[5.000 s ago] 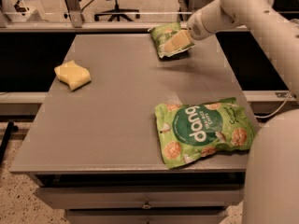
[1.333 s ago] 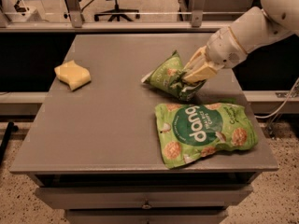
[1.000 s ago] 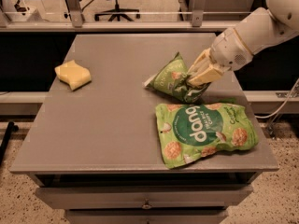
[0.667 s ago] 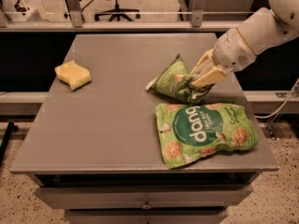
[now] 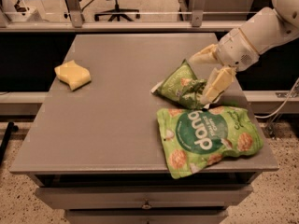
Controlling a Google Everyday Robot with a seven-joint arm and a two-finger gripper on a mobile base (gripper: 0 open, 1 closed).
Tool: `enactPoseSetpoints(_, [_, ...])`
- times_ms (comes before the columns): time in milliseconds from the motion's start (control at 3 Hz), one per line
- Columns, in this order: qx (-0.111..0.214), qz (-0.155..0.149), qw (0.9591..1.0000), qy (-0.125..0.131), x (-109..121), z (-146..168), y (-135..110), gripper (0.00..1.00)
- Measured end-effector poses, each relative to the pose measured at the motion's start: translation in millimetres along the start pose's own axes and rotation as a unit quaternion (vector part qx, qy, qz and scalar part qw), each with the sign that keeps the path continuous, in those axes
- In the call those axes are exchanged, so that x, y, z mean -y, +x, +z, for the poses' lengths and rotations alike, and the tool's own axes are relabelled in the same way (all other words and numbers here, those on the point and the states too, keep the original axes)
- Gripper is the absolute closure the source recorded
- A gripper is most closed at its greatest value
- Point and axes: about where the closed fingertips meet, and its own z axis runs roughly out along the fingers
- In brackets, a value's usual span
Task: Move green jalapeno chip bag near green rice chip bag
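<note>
The green jalapeno chip bag [image 5: 178, 85], small and light green, lies crumpled on the table, its lower edge touching the top edge of the green rice chip bag [image 5: 208, 139]. That large bright-green "dang" bag lies flat at the table's front right corner. My gripper [image 5: 198, 80] is at the small bag's right end, with its pale fingers [image 5: 217, 84] spread apart on either side of the bag's crumpled corner. The jaws are open, and the bag rests on the table.
A yellow sponge [image 5: 72, 74] lies at the left of the grey table [image 5: 112, 115]. My white arm [image 5: 261, 31] reaches in from the upper right. A drawer front runs under the table's front edge. An office chair and rails stand behind the table.
The gripper moved the jalapeno bag from the table's back toward the rice chip bag, and its fingers are now spread open.
</note>
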Motion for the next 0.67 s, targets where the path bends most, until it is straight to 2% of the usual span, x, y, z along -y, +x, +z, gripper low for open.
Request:
enactPoseSetpoints(333, [0.016,0.021,0.9992,0.030,10,-20,10,0.00])
enactPoseSetpoints(667, [0.054,0.045,0.9935,0.090,30,-59,23,0.00])
